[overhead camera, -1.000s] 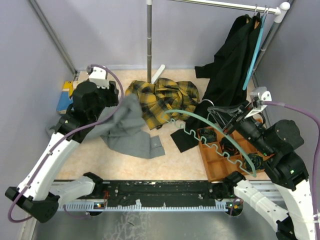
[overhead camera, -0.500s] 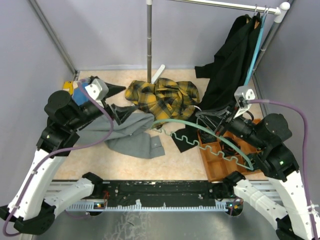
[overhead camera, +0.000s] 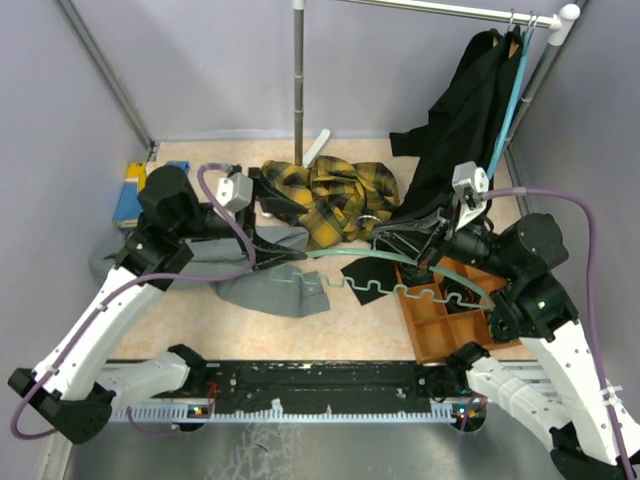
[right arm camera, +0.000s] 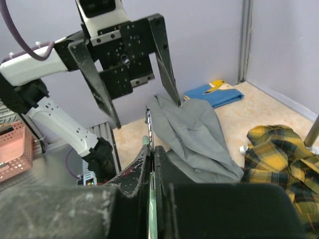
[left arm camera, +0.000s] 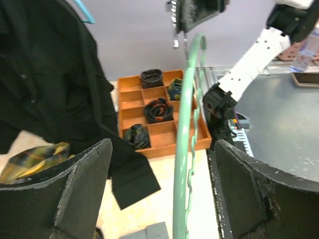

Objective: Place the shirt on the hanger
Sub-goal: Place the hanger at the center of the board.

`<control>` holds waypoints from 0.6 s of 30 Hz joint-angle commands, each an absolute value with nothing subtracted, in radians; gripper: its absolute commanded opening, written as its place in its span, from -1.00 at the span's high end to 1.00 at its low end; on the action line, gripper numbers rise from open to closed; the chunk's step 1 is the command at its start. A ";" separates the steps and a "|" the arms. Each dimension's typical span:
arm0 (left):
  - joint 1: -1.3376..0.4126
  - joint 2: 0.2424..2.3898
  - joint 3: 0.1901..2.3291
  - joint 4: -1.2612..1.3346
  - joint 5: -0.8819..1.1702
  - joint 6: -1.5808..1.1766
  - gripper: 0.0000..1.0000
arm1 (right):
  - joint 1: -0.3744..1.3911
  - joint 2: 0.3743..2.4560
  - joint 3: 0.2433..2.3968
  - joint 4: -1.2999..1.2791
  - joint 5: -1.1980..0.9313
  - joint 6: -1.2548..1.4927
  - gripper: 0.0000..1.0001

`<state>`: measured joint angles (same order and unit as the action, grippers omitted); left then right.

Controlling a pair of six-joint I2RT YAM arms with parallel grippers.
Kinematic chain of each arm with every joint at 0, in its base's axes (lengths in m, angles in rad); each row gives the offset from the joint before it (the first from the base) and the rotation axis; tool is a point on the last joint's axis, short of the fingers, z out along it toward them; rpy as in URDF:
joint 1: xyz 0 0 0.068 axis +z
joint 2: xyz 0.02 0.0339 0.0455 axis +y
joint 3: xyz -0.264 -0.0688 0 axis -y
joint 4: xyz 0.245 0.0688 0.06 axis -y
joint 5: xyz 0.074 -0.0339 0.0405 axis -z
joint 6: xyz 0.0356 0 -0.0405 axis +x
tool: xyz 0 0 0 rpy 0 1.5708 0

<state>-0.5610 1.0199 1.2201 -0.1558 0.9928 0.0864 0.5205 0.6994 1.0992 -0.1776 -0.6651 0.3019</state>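
Looking at the hanger (overhead camera: 375, 290) hovering above the table (overhead camera: 185, 312) across the middle of the top view, wavy bar toward the bottom of the frame, one tip aiming left. Pinching it with the right gripper (right arm camera: 151, 152), jaws squeezed tight on the thin plastic edge, centre right, apparently near the hook end. Spreading the left gripper (right arm camera: 146, 114) wide, gripping nothing, fingers (left arm camera: 75, 194) bracketing the hanger's left tip with clear gaps on both sides in the left wrist view.

Spotting the gray shirt (overhead camera: 265, 285) crumpled on the table at centre left, right below those spread jaws. Struggling to tell contact from near miss between that tip and the cloth.

Expecting a light, stiff-ish bit of plastic here, a little springy along the arc and slick enough to swivel in a two-finger pinch. Betting on a hold close to the hook, or in one of the bar's notches, for keeping it level. Expecting the shirt to be soft, floppy and prone to sliding off, so reaching for the collar or a shoulder seam, bunching a fold instead of scraping at a flat layer. Leaving the yellow plaid shirt (overhead camera: 330, 195) above centre and the black garment (overhead camera: 460, 120) at upper right alone.
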 commanded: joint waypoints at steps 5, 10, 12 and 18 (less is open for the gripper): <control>-0.782 1.118 1.287 -0.242 0.896 0.191 -0.59 | 0.514 0.735 1.109 -0.007 -0.748 0.353 1.00; -0.790 1.157 1.325 -0.278 0.877 0.205 0.16 | 0.514 0.735 1.097 0.005 -0.768 0.357 1.00; -0.790 1.153 1.324 -0.281 0.852 0.205 0.55 | 0.514 0.731 1.090 0.001 -0.760 0.355 1.00; -0.790 1.099 1.295 -0.323 0.647 0.209 1.00 | 0.514 0.708 1.081 -0.076 -0.634 0.321 1.00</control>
<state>-0.7925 1.1484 1.2854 -0.2989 0.8276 0.1932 0.5186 0.7380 1.0725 -0.0753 -0.7124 0.3386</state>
